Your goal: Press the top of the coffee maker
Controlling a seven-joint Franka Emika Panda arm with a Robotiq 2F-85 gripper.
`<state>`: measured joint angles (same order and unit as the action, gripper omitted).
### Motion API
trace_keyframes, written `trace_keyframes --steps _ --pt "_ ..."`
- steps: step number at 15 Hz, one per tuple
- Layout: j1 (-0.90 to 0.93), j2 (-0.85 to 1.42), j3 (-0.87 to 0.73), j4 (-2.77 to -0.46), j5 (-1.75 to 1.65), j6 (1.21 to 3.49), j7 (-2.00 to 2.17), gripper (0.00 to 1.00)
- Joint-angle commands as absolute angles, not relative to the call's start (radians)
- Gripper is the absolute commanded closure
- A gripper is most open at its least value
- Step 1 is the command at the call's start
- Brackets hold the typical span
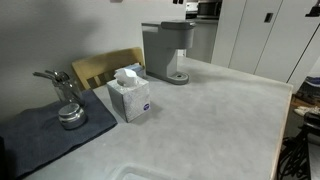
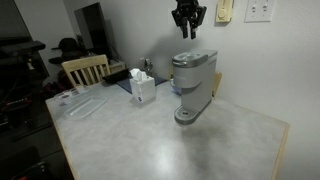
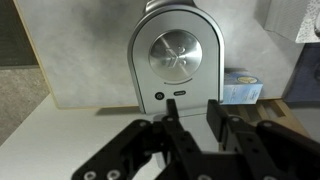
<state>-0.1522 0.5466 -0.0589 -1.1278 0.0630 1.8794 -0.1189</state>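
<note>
End effector [image 2: 187, 32] hangs in the air with fingertips pointing down and touches nothing. In the wrist view the two dark fingers [image 3: 215, 118] stand apart with a narrow gap between them, and nothing is held in that gap. The coffee maker [image 2: 192, 82] is straight below the end effector, upright on the tabletop [image 2: 150, 140], with clear air between its grey flat top and the fingertips. From the wrist camera the coffee maker [image 3: 178, 55] is seen from above: rounded grey top with a round silver disc in the middle and two small controls on the edge nearest the fingers. It sits roughly in line with the finger gap. In an exterior view the coffee maker [image 1: 167, 50] stands near the back wall, its round silver base on the tabletop. A white tissue box [image 2: 143, 90] stands to one side of the machine, apart from it. Beyond the tissue box a small metal tin rests on a dark mat [image 1: 35, 135]. A wooden chair [image 2: 85, 68] stands at the tabletop's far edge.
</note>
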Motion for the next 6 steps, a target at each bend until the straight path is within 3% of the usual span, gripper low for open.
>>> trace_keyframes --steps 1,6 --pt "-0.152 0.548 -0.059 -1.125 0.063 1.879 -0.119 0.59" --pt "-0.152 0.561 -0.059 -1.114 0.063 1.879 -0.118 0.59"
